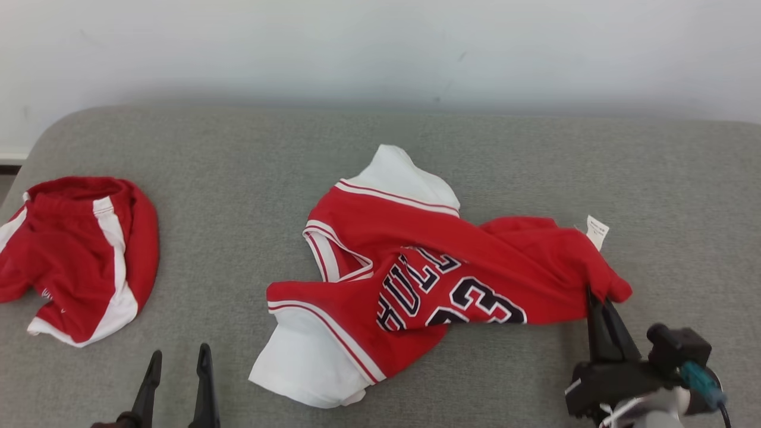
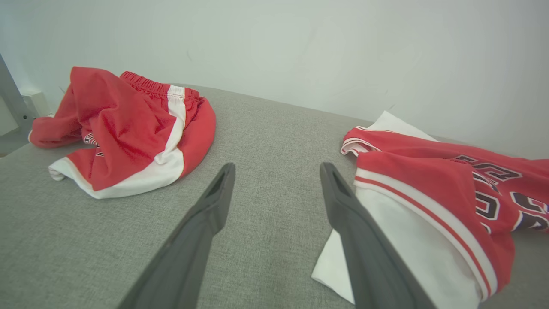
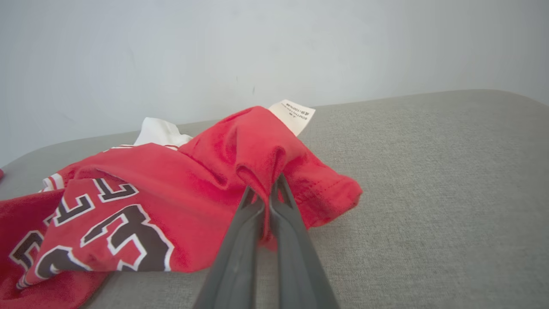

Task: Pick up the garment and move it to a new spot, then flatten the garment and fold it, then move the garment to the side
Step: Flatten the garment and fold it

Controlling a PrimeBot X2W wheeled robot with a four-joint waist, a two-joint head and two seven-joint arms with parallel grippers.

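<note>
A crumpled red and white basketball jersey (image 1: 428, 279) with dark lettering lies in the middle of the grey surface. My right gripper (image 1: 594, 297) is shut on a fold of the jersey's red hem at its right end; in the right wrist view the two fingers pinch the cloth of the jersey (image 3: 171, 197) at the right gripper's tips (image 3: 265, 189). My left gripper (image 1: 178, 359) stands open at the lower left, apart from the cloth. In the left wrist view the open left gripper (image 2: 276, 169) points at bare surface, with the jersey (image 2: 450, 184) just to its right.
A pair of red shorts (image 1: 77, 255) with white stripes lies bunched at the left edge of the grey cushioned surface (image 1: 238, 178), also seen as the shorts (image 2: 128, 128) in the left wrist view. A white wall (image 1: 380, 47) rises behind. A white label (image 1: 597, 230) sticks out of the jersey.
</note>
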